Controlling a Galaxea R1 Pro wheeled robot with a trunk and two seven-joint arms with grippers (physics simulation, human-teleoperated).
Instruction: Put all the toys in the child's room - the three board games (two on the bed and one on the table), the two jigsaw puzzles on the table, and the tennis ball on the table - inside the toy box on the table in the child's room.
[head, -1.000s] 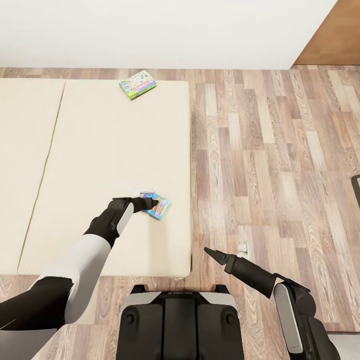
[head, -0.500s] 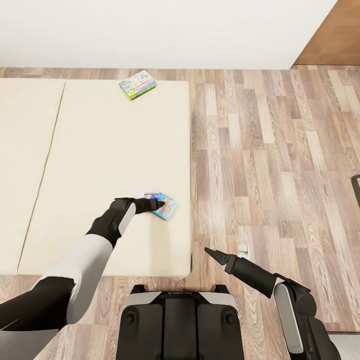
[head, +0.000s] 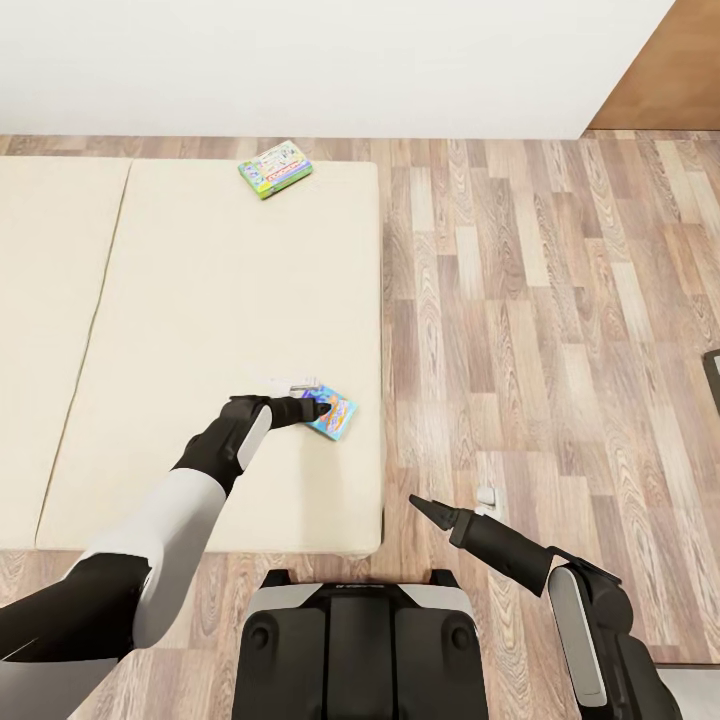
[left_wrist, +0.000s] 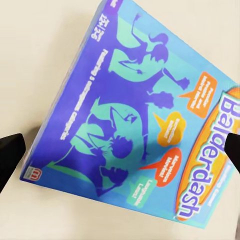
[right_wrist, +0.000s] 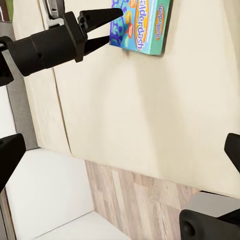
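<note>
Currently the robot's head cam looks down on a wide low bed (head: 200, 330) w/ plain beige mattress, set on a wood-plank floor (head: 540, 300) below a white wall (head: 320, 60). Left arm reaches forward over the mattress; its black left gripper (head: 312, 408) sits at the near-left edge of a thin flat blue-purple board game box (head: 336, 416), which lies flat near the bed's right edge, toward the near end. In the left wrist cam the box (left_wrist: 145, 125) fills the middle, cover up, w/ purple dancing figures, orange speech bubbles and the printed word "Balderdash"; one black fingertip (left_wrist: 10, 157) shows at each side of the frame, well apart, so the jaws are spread wide w/ nothing between the pads. The right wrist cam shows that gripper (right_wrist: 107, 27) from the side, tips spread just above the box's (right_wrist: 142, 22) edge; whether they touch it can't be told.

A second board game, green-edged w/ a busy pale cover (head: 275, 167), lies at the far end of the mattress, close to the wall, well apart from the first.

Right gripper (head: 420, 503) hovers over the floor near the bed's near-right corner, holding nothing; its fingertips (right_wrist: 10, 155) stand wide apart.
</note>
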